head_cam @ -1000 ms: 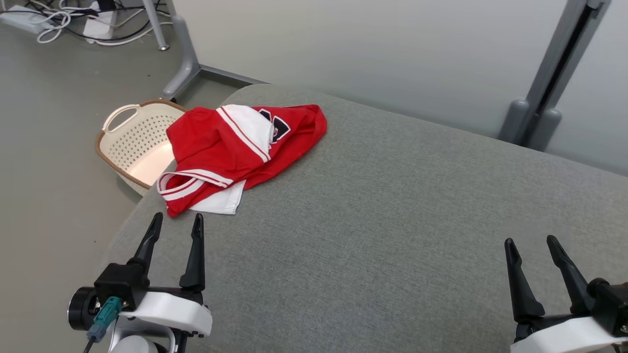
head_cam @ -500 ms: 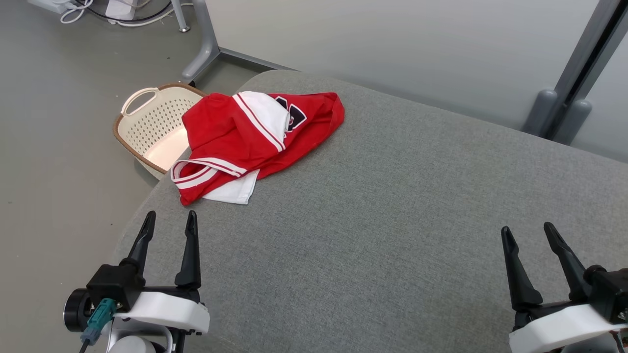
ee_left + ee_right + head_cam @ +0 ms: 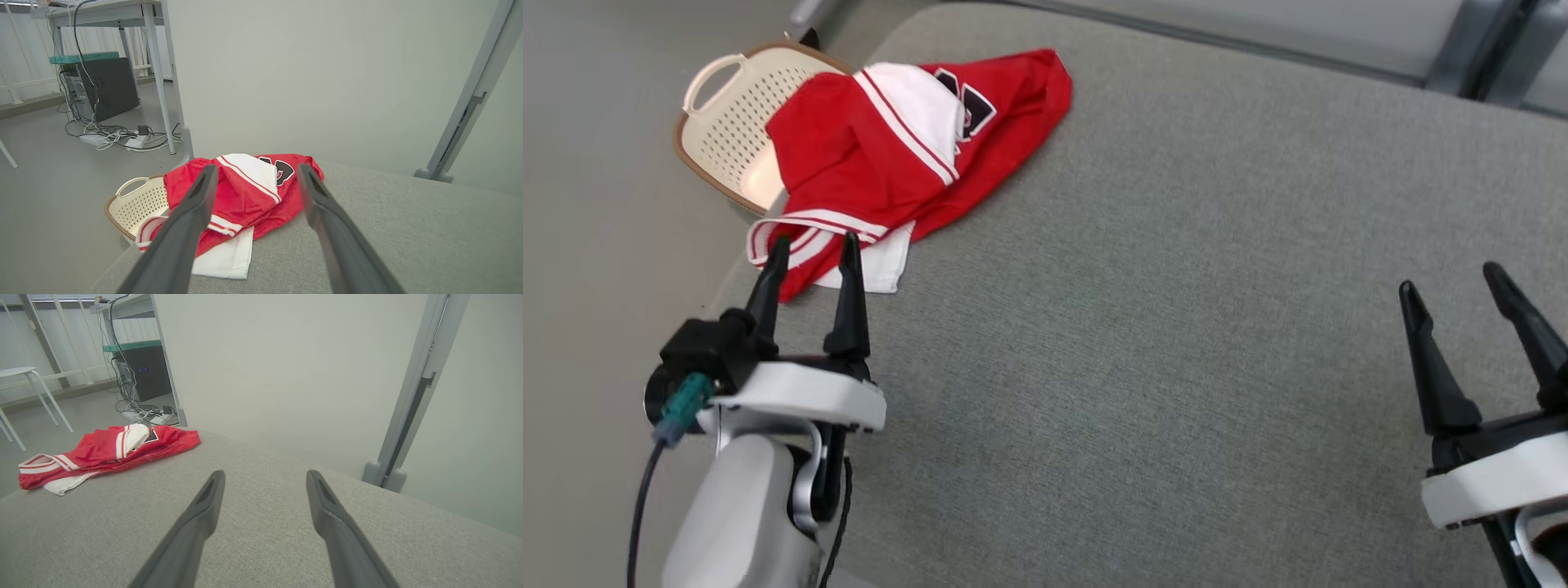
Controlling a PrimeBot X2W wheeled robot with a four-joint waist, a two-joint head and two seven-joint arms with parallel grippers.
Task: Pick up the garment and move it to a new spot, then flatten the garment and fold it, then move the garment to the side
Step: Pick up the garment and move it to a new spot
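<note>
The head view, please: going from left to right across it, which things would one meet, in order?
Cream basket → red and white garment → right pincer. The left pincer is left out, since it overlaps the garment's near edge.

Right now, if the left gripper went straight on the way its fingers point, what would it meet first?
Most likely the pale partition behind the table: the left gripper, open, points level, over the red-and-white garment. The tips do not touch the cloth.
</note>
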